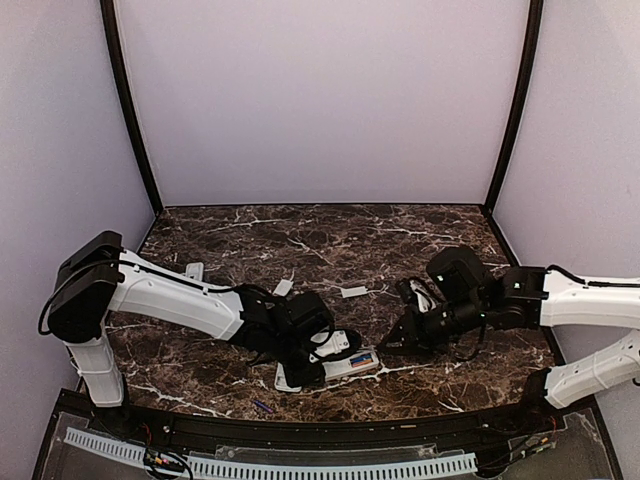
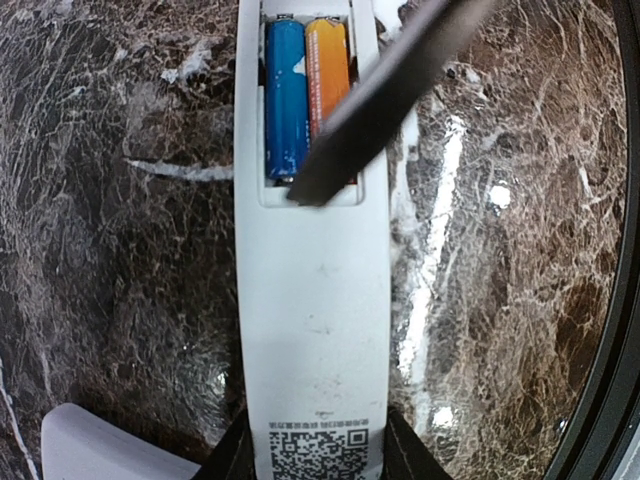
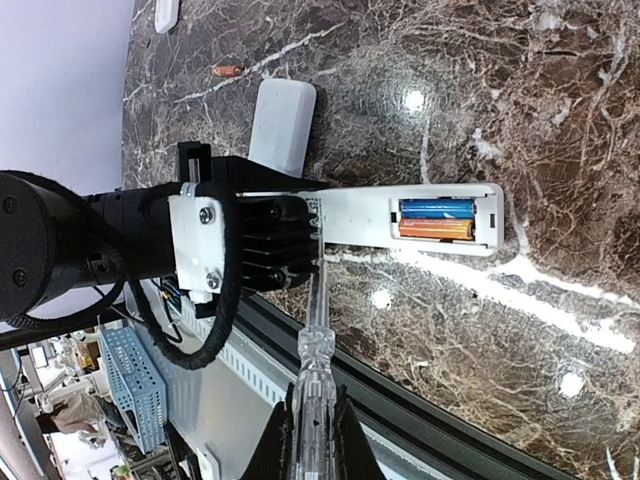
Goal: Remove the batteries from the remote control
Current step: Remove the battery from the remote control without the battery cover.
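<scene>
Near edge: a loose cell (image 1: 262,407), small and bluish, lies on the marble table (image 1: 450,230) at about 8 o'clock from the remote; it looks like one already taken out.
White slab (image 1: 285,378): flat on the table at 9 o'clock from the remote, partly under the left arm; I cannot tell what it is.
Remote (image 2: 315,300): back side up and uncovered, with the compartment end pointing toward the right arm, probably so the tool gets a clear approach.
Batteries: a blue cell (image 2: 287,100) and an orange cell (image 2: 327,75) sit side by side in the compartment, neither lifted.
Left gripper (image 2: 315,460): part open, fingers pressed on the two long sides of the remote's plain end. Most likely this pins the remote so that prying does not push it away.
Right gripper (image 3: 312,445): at 2 o'clock from the remote, fingers pressed together and pinching the clear handle of a screwdriver (image 3: 312,350). A thin tip can probably get under a cell where fingers cannot.
Tool tip: in the left wrist view it sits at the compartment's end by the blue cell; contact cannot be told.
Farther back: small white covers (image 1: 353,292) lie at 12 and 11 o'clock.
</scene>
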You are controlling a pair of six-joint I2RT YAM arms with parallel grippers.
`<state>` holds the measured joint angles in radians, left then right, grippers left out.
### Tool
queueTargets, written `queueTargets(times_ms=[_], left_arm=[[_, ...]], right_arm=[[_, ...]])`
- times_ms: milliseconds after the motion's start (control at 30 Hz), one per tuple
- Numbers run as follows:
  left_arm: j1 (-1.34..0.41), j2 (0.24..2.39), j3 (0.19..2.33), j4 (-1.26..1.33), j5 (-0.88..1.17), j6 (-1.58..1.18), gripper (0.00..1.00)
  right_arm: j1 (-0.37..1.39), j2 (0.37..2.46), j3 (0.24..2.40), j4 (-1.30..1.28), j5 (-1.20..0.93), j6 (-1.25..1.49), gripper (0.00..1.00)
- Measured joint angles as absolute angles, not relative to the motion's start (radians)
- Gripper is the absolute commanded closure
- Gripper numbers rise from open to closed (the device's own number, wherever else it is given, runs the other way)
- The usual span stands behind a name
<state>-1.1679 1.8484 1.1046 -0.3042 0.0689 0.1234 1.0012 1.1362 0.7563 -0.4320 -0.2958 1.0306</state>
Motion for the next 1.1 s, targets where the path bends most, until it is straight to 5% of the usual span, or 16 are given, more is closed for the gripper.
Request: queueTargets(times_ms=[1100], left_arm=[[-1.168,1.849,1.107,-0.307,0.069,0.125,0.81]], right_arm=[[1.002,1.187,0.785,-0.599,-0.162,1.032,1.0]])
